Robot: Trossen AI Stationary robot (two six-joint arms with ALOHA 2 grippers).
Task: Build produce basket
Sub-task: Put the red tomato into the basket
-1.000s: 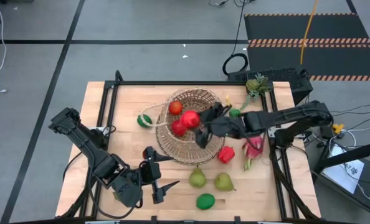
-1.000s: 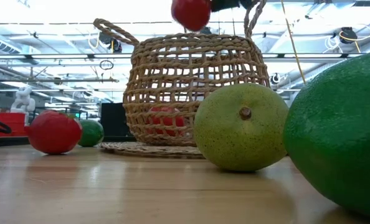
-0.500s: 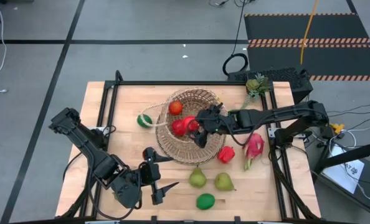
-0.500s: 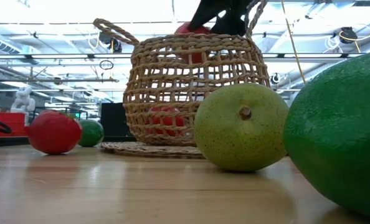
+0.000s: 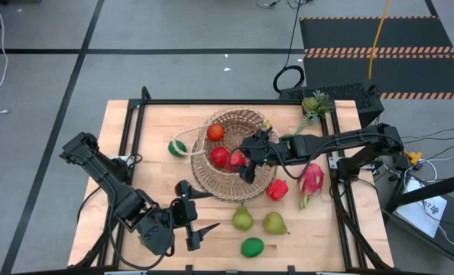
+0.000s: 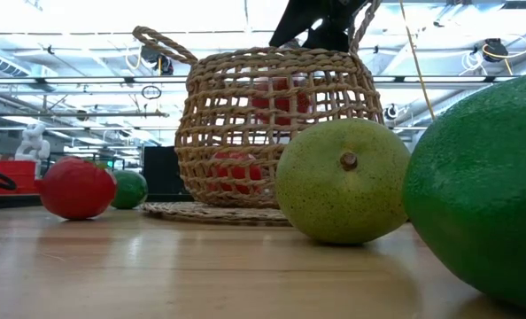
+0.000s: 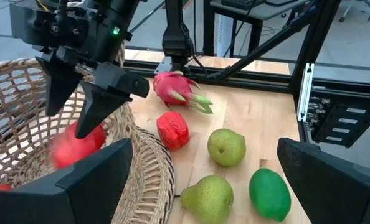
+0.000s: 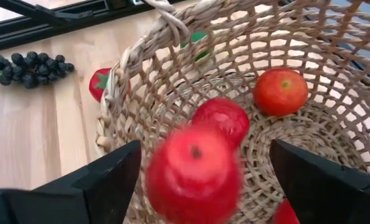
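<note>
The tan woven basket (image 5: 251, 122) stands mid-table on a woven mat. My right gripper (image 5: 244, 162) hangs open over its inside, pointing slantwise down. A red apple (image 8: 194, 174) shows blurred just below the fingers, apart from them, inside the basket (image 6: 281, 97). Three more red round fruits (image 8: 222, 118) (image 8: 280, 91) lie on the basket's bottom. Two pears (image 5: 242, 219) (image 5: 274, 223), a lime (image 5: 251, 247), a red fruit (image 5: 277, 189) and a dragon fruit (image 5: 311, 179) lie on the table. My left gripper (image 5: 199, 221) waits open near the front edge.
Dark grapes (image 8: 26, 68) and a small red fruit (image 8: 101, 84) lie on the table outside the basket's wall. A lime (image 5: 178, 147) sits left of the basket and a small green plant at the back right. A black frame (image 5: 135, 114) rims the table.
My right gripper has come down toward the basket's middle with the red apple and let it go. The apple, above the rim a second ago, has dropped inside the basket, below the fingers.
</note>
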